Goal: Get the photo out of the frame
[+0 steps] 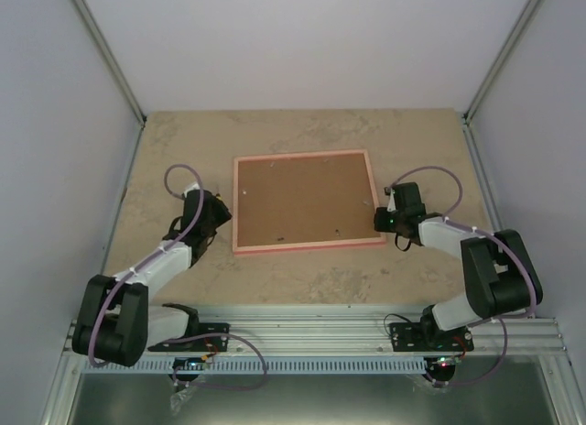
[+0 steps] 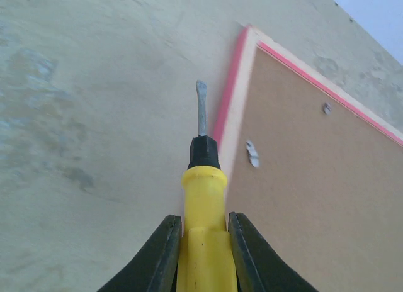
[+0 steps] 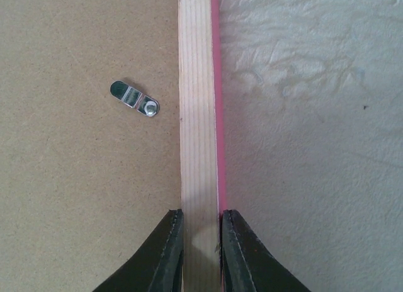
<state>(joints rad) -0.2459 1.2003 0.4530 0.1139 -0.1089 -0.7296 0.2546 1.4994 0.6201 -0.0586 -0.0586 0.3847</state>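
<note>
Tabletop (image 1: 302,280): frame (image 1: 307,246) face-down; left wrist alone shows screwdriver (image 2: 203,201).

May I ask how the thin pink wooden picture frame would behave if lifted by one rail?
The pink wooden picture frame is probably stiff: its rail looks solid wood. Likely light, with a brown fibreboard backing. Held by the right pincer at one rail, it may tilt.

Frame (image 1: 302,246) lies face down at the middle of the surface (image 1: 302,132), backing board (image 1: 302,198) set inside it. Left fingers (image 2: 158,257) hold a screwdriver (image 2: 203,197) just off its left rail; right fingers (image 3: 165,254) clasp the right rail, a clip (image 3: 135,98) just inside.
</note>
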